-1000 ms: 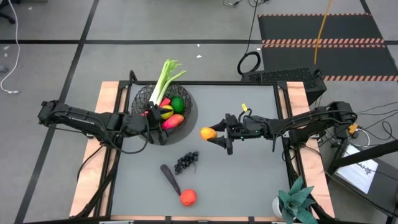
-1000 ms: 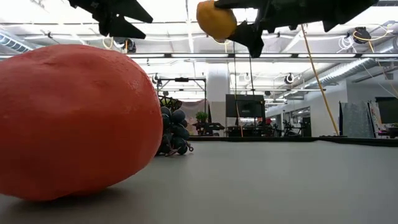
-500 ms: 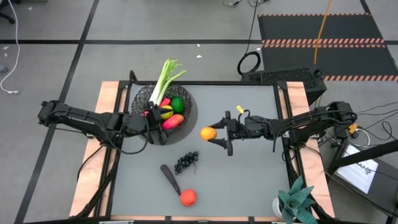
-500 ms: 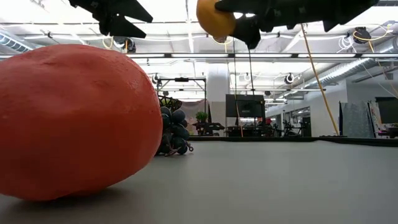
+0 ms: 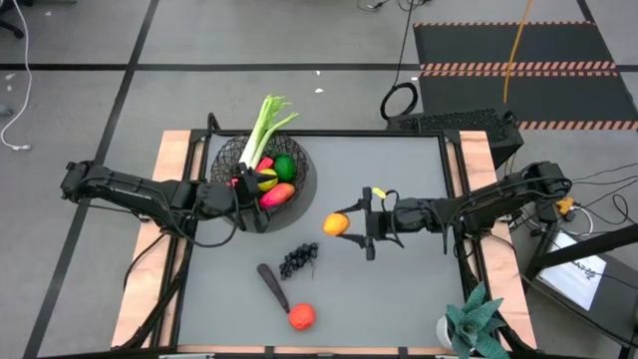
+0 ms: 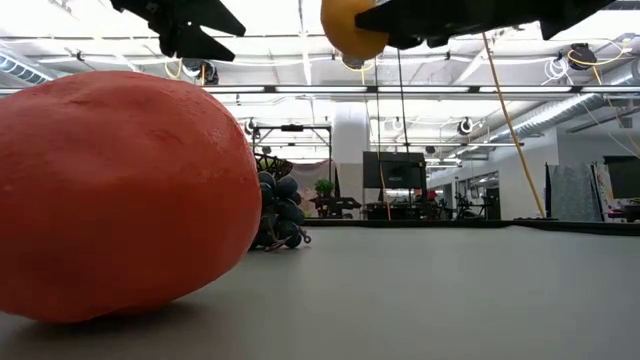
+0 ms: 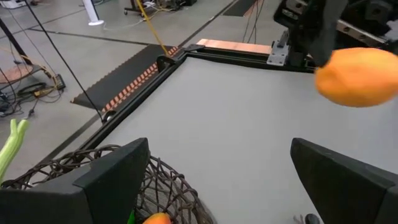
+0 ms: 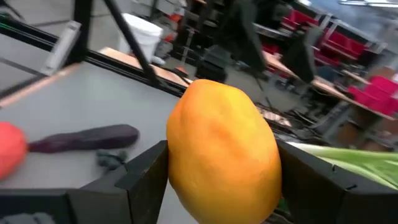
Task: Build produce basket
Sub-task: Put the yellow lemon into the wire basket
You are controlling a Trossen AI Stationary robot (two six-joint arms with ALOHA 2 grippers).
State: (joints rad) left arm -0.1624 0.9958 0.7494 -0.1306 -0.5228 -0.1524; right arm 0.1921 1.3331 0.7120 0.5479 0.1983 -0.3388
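The black wire basket [image 5: 227,158] stands at the far left of the table with a leek [image 5: 263,126], a green lime [image 5: 284,168] and other produce in it. My left gripper [image 5: 243,197] hangs open over the basket and touches nothing. My right gripper [image 5: 351,227] is near the table's middle, shut on an orange fruit [image 5: 336,223], also seen high in the low view [image 6: 350,25]. Purple grapes [image 5: 298,259], a dark eggplant [image 5: 271,284] and a red round fruit [image 5: 301,316] lie on the table nearer the front edge. My right gripper pinches the orange fruit by its two opposite sides [image 8: 180,168] between its two fingers [image 8: 146,177]. The fingers lie level and come from the table's right. The fruit is lifted well clear of the table.
A spiky teal plant [image 5: 478,324] stands at the near right corner. The red round fruit [image 6: 120,190] fills the low view's left, with the grapes [image 6: 280,215] behind it. Bare grey table lies between the basket and my right gripper.
My right gripper has rolled about its own pointing line and shifted a little toward the table's near edge, keeping the orange fruit clear of the table. The finger that hung below the fruit in the low view has swung up level.
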